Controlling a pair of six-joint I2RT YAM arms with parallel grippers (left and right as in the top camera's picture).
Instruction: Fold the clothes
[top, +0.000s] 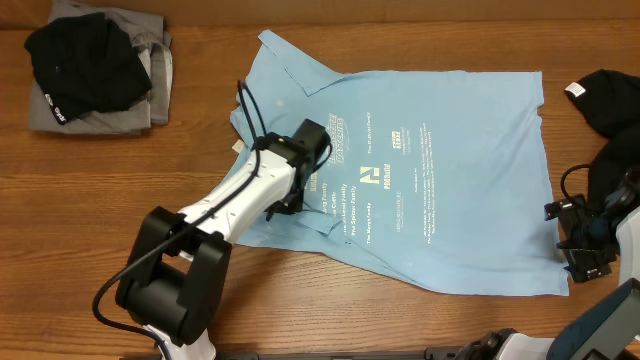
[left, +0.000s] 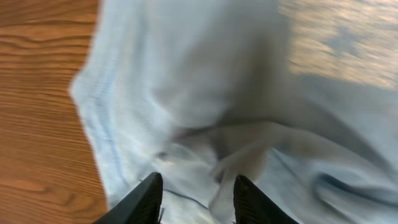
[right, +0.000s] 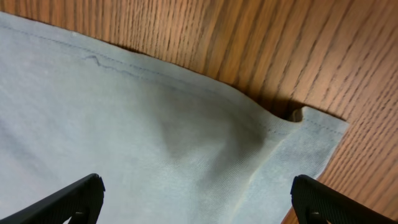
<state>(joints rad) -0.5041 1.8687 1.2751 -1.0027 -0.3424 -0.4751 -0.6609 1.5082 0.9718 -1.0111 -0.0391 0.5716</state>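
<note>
The soft light-blue T-shirt (top: 440, 190) with white print lies spread across the middle of the wooden tabletop (top: 100, 200). The left gripper (left: 198, 196) stands partly spread over rumpled cloth at its left side. The right gripper (right: 199, 202), spread wide, hovers above its near right corner.

Brown wood-grain table (top: 70, 190)
</note>
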